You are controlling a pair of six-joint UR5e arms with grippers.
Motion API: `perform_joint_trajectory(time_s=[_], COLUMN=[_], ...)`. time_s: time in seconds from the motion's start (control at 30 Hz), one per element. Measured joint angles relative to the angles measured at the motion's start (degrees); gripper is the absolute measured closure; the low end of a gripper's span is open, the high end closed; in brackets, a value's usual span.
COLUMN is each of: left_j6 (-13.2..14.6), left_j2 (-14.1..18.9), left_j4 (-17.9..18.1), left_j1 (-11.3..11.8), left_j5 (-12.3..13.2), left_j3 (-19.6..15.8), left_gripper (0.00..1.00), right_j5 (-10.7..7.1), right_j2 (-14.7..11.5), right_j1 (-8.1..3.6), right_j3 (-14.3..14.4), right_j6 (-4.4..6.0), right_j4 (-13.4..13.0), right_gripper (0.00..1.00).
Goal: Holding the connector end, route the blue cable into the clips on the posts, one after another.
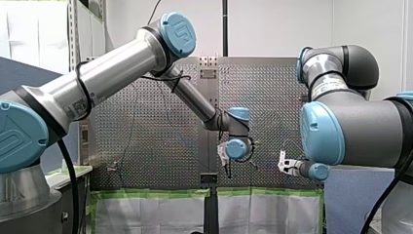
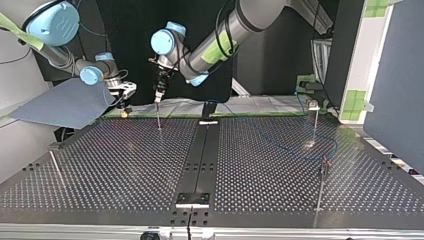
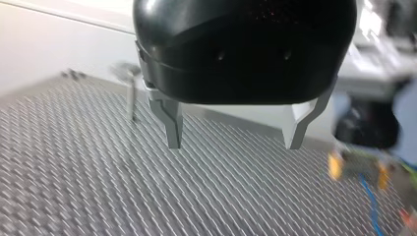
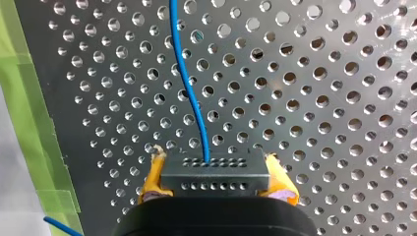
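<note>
Blue cable (image 4: 189,93), connector (image 4: 215,174) near table edge (image 4: 51,137)

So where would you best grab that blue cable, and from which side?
By the grey connector block at its end, not the thin blue cable, which bends. The block is flat-sided and looks rigid, so come from behind it, opposite where the cable leaves, and pinch its two short ends. My right gripper is shut on it that way, yellow pads on either end.
</note>
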Motion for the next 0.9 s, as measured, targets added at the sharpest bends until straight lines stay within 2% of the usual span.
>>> perform_joint_trajectory(time_s=[0.17,0.37,0.57,0.77,0.9], left_j6=[-2.47,-4.53,-4.96,-4.93,-4.64], left_j2=[3.06,6.33,9.58,12.86,14.98], left_j4=[3.07,6.36,9.61,12.8,13.5], left_j1=[-2.37,-2.5,-2.29,-2.16,-2.16], left_j5=[-3.05,-6.33,-8.97,-9.71,-10.85], left_j3=[-3.05,-6.31,-9.57,-12.85,-14.96], left_gripper=[0.0,0.0,0.0,0.0,0.0], right_j5=[0.0,0.01,0.0,0.08,0.54], right_j2=[0.0,0.0,0.0,0.0,0.01], right_j1=[-0.05,0.05,0.06,0.06,-0.03], right_j3=[0.0,0.0,0.0,0.0,0.0], right_j6=[-0.04,-0.06,-0.01,-0.03,-0.22], right_j4=[0.0,0.0,0.0,0.01,0.07], right_gripper=[1.0,1.0,1.0,1.0,1.0])
